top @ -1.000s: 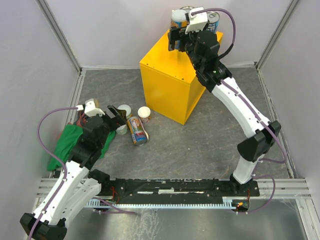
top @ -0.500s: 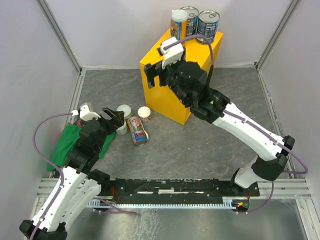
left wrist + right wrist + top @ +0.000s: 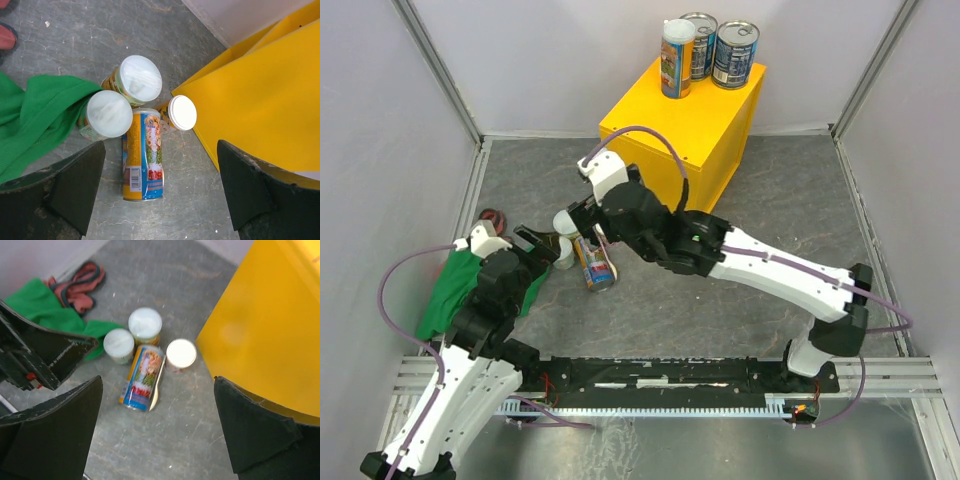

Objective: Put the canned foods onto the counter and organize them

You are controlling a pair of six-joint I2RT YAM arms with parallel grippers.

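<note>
Standing on smooth yellow boxy tabletop [image 3: 700, 110]: 2 wide silver-topped cans [image 3: 735, 55], 1 slim can [image 3: 676, 60]. Stone-look floor [image 3: 790, 200]: 3 short pale-lidded cans [image 3: 141, 79], 1 slim can lying [image 3: 143, 155]. L & R jaws apart, empty.

I log from my screen:
- floor [image 3: 770, 210]: grey, stone-patterned, matt
- back wall [image 3: 540, 60], left wall [image 3: 370, 150], right wall [image 3: 930, 120]: plain pale lilac panels
- corner posts [image 3: 439, 70]: silver metal
- aluminium rail [image 3: 910, 372]: slotted, along the near edge
- light: soft, even

Counter [image 3: 660, 175]: yellow box.
On top: two blue-labelled cans [image 3: 736, 55] [image 3: 701, 42], slim can [image 3: 677, 58], upright.
Beside counter: three short cans [image 3: 141, 78] [image 3: 106, 114] [image 3: 182, 112] upright; colourful can [image 3: 143, 155] lying.
</note>
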